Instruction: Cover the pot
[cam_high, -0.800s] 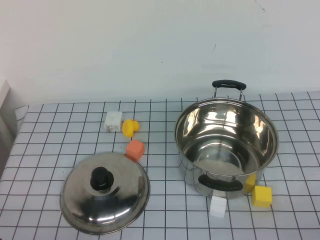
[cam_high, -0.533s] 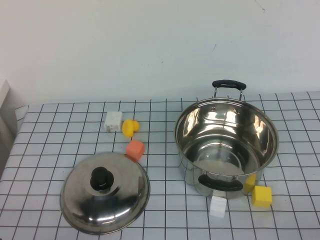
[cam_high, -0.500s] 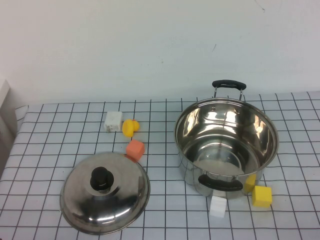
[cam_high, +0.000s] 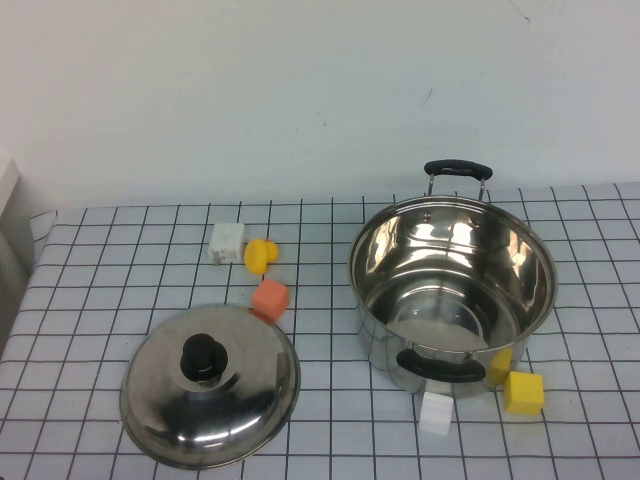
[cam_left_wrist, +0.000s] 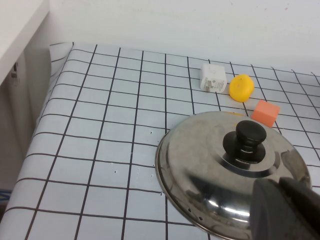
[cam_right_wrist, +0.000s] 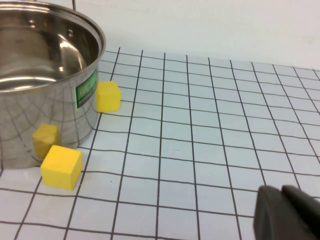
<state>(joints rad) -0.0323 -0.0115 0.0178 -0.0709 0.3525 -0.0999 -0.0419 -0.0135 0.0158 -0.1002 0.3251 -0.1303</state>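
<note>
The pot (cam_high: 440, 320) stands open and empty at the right of the table, with black handles at its far and near sides. It also shows in the right wrist view (cam_right_wrist: 45, 100). The domed steel lid (cam_high: 230, 400) with a black knob (cam_high: 203, 357) lies flat on the table at the front left, apart from the pot. Neither arm shows in the high view. My left gripper (cam_left_wrist: 287, 210) is shut and empty, hovering in front of the lid (cam_left_wrist: 210, 175). My right gripper (cam_right_wrist: 287, 215) is shut and empty above the cloth, right of the pot.
A white block (cam_high: 226, 242), a yellow piece (cam_high: 260, 255) and an orange block (cam_high: 270, 298) lie behind the lid. A white block (cam_high: 436, 412) and a yellow cube (cam_high: 524, 392) lie at the pot's near side. The table's left edge (cam_left_wrist: 47, 95) is close to the lid.
</note>
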